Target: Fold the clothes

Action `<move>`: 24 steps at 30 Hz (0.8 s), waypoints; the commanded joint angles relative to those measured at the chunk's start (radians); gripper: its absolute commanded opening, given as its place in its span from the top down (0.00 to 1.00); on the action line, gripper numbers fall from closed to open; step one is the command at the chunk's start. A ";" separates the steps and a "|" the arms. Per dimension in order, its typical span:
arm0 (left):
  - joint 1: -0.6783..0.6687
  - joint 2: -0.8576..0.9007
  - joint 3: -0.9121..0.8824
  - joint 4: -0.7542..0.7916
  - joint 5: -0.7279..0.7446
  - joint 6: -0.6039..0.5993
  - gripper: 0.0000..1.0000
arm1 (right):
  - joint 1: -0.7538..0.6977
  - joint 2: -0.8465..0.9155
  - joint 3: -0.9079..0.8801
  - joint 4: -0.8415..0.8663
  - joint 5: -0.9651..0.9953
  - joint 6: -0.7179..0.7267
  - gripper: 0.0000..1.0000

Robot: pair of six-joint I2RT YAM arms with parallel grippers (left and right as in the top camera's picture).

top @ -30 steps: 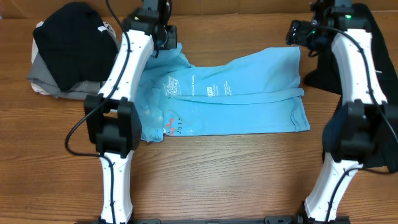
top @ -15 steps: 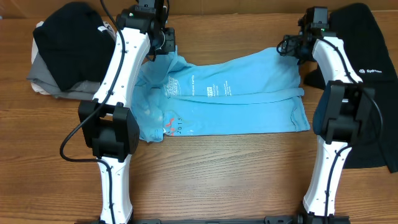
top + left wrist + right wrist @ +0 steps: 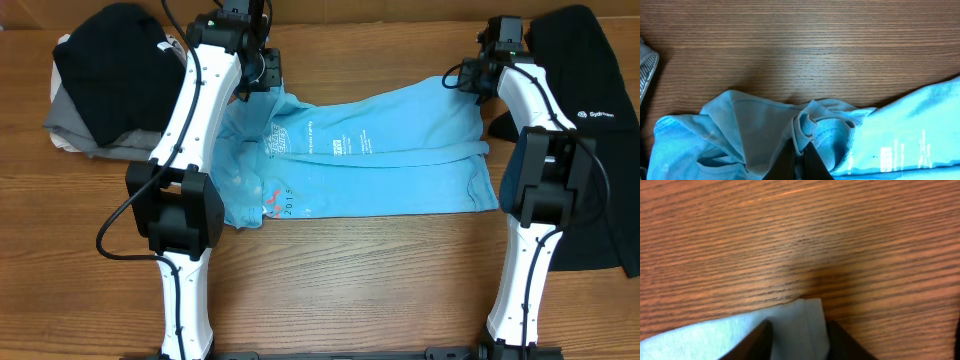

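A light-blue T-shirt (image 3: 380, 160) with white print lies spread across the middle of the table, its collar end bunched at the far left. My left gripper (image 3: 272, 82) is shut on a fold of the ribbed collar (image 3: 807, 127); in the left wrist view its gripper (image 3: 801, 150) pinches the cloth between dark fingers. My right gripper (image 3: 470, 78) is down at the shirt's far right corner. In the right wrist view its gripper (image 3: 800, 324) stands open, one finger on each side of the hem corner (image 3: 807, 312), which lies flat on the wood.
A black garment with a small white logo (image 3: 590, 70) lies at the right, partly under the right arm. At the far left, a folded black garment (image 3: 110, 60) sits on grey cloth (image 3: 80, 125). Bare wood runs along the front.
My right arm swung in and the gripper came down over the shirt's far right corner, its jaws narrowing. The left gripper kept its hold on the collar.
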 commanded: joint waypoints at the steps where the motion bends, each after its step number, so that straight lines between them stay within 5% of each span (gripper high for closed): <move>1: 0.010 -0.017 0.012 -0.007 0.000 -0.017 0.96 | -0.005 0.038 0.013 0.002 -0.002 -0.001 0.70; 15: 0.025 -0.099 0.013 -0.050 0.000 -0.016 0.96 | -0.005 -0.121 0.015 -0.143 -0.003 -0.001 0.96; 24: 0.025 -0.169 0.013 -0.167 0.000 -0.009 0.96 | -0.005 -0.289 0.016 -0.330 -0.077 0.006 0.96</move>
